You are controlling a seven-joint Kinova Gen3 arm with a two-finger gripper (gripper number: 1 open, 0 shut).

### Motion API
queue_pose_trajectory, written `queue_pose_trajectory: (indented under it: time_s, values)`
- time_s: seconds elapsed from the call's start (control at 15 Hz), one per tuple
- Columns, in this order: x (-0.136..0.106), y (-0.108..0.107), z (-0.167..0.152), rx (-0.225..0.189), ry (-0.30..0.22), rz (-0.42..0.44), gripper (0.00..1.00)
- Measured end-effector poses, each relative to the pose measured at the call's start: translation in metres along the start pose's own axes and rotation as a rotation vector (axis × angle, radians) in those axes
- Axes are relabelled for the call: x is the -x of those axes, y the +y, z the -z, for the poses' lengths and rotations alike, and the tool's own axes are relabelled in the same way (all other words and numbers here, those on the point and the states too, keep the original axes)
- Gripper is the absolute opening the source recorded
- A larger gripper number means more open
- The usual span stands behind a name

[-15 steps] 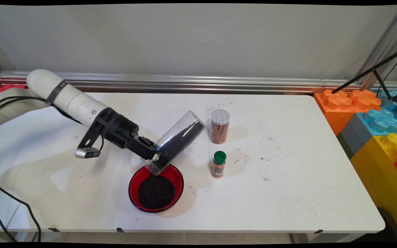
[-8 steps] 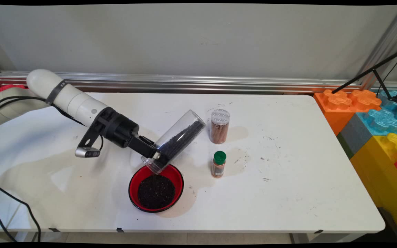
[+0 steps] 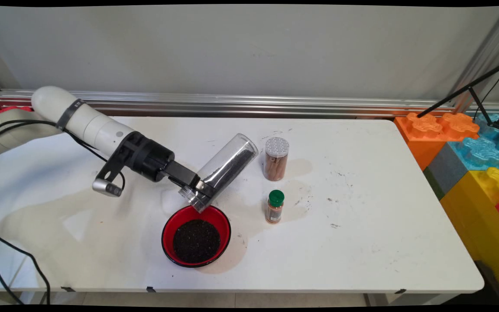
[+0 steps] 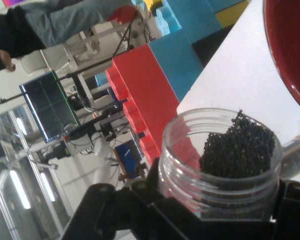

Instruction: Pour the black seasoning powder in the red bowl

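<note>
My gripper (image 3: 198,190) is shut on a clear plastic jar (image 3: 223,170) of small black grains, gripping it near its open mouth. The jar is tilted, mouth down and left, just above the far rim of a red bowl (image 3: 222,221) that holds a heap of the same black grains (image 3: 196,241). Seen from the hand, the jar's threaded mouth (image 4: 217,165) sits between the fingers (image 4: 110,205) with grains (image 4: 238,150) piled at its lip, and the red bowl's rim (image 4: 285,50) curves at the upper right.
A clear jar of brown sticks with a grey lid (image 3: 276,158) stands right of the tilted jar. A small green-capped spice bottle (image 3: 275,206) stands nearer, right of the bowl. Stacked foam blocks (image 3: 470,147) flank the table's right end. Dark specks (image 3: 334,199) dot the table's right half.
The jar has lifted a little and tipped more upright, its mouth rising off the bowl. The grains inside have slid back toward the jar's lower side.
</note>
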Motion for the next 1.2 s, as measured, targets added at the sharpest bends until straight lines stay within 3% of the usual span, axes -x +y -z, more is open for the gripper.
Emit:
queue_pose_trajectory:
  time_s: [0.53, 1.2]
  values:
    - [0.001, -0.0015, 0.0024, -0.013, -0.02, 0.161, 0.0]
    - [0.0047, -0.0066, 0.0067, -0.045, -0.047, 0.436, 0.0]
